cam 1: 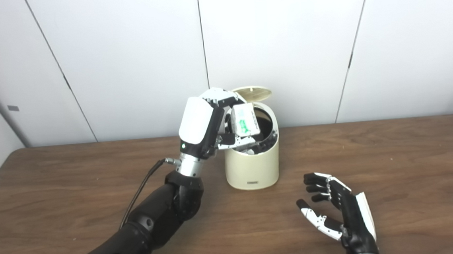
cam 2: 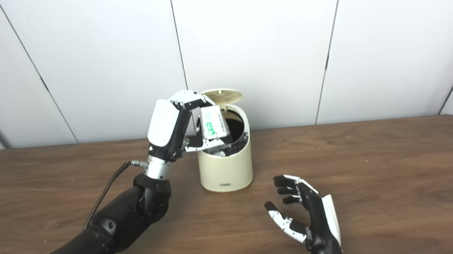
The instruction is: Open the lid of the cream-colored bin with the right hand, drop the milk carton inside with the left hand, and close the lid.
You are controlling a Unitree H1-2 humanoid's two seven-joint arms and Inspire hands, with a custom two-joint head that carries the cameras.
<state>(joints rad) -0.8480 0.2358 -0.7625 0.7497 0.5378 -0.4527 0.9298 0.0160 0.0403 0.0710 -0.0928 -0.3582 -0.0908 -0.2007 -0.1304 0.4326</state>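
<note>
Milk carton (cam 1: 245,120) sits tilted in the left hand (cam 1: 206,124), whose fingers grip it right over the bin's (cam 1: 253,165) open mouth. Behind it the lid (cam 1: 253,93) stands raised. Nearer, the right hand (cam 1: 338,213) hovers empty, fingers spread, above the table (cam 1: 413,177).

The bin (cam 1: 253,165) stands on the tabletop (cam 1: 392,163), its lid (cam 1: 253,93) raised behind; the left hand (cam 1: 206,124) holds the milk carton (cam 1: 245,120) over its opening; the right hand (cam 1: 338,211) lies before it, to the right
</note>
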